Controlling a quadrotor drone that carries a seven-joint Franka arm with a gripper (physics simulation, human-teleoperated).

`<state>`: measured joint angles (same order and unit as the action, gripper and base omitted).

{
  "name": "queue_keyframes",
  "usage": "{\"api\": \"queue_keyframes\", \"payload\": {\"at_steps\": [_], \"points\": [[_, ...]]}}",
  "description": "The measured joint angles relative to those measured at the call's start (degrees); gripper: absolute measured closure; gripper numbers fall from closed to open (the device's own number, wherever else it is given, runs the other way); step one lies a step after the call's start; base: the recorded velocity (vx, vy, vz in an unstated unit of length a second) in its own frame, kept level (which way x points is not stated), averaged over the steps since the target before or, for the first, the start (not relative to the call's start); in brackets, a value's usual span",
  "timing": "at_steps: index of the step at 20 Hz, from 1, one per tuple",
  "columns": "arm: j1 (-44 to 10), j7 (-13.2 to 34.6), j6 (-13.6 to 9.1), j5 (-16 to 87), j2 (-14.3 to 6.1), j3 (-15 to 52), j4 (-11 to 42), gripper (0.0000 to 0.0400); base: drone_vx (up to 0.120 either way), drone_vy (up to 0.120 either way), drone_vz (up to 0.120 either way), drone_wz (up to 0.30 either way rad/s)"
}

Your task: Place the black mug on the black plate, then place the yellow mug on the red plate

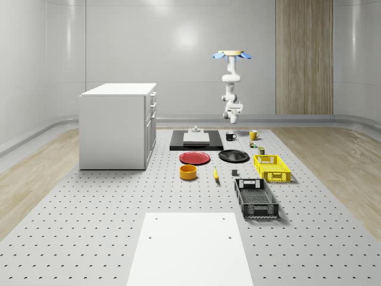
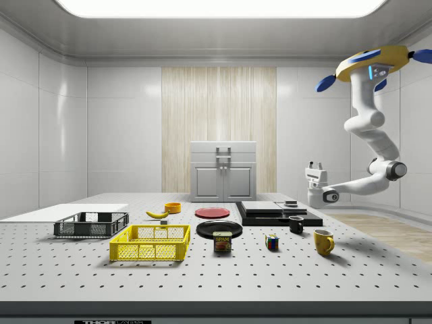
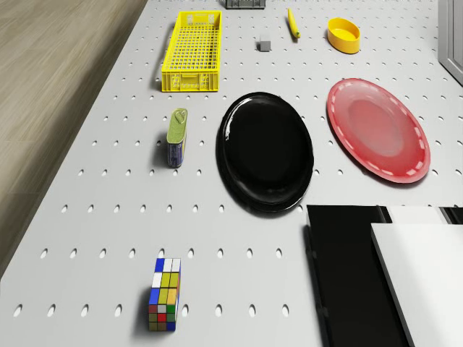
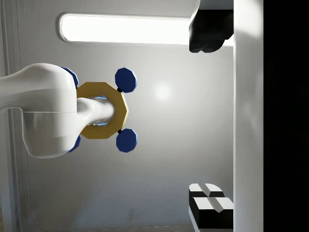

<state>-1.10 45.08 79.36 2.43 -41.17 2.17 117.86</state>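
Two mugs, black [image 1: 230, 136] and yellow [image 1: 253, 134]; two plates, black [image 1: 234, 156] and red [image 1: 194, 158]; two crates, yellow [image 1: 271, 167] and black [image 1: 256, 198].

black plate [image 3: 265, 152]: glossy, smooth | red plate [image 3: 377, 130]: satin sheen | yellow crate [image 3: 192, 52]: plastic mesh | table [image 3: 108, 217]: matt, perforated

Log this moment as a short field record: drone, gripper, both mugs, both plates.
drone: hovering high beyond the table's far end, arm hanging below
gripper: pointing upward, in the air above the black mug, holding nothing
black mug: upright on the table, beside the black slab
yellow mug: upright on the table, apart from the black mug
black plate: bare
red plate: bare, next to the black plate
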Motion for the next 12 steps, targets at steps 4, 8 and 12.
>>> {"api": "queue_keyframes", "payload": {"at_steps": [4, 8, 12], "points": [[-0.56, 0.33, 0.2, 2.54, -0.16, 1.81, 0.25, 0.0, 0.12, -0.12, 0.0, 0.0], [-1.65, 1.0, 0.46, 7.5, -0.4, 5.33, 0.88, 0.0, 0.12, -0.12, 0.0, 0.0], [-3.76, 2.36, 0.9, 16.95, -0.94, 11.95, 2.84, 0.0, 0.11, -0.09, 0.0, 0.0]]}}
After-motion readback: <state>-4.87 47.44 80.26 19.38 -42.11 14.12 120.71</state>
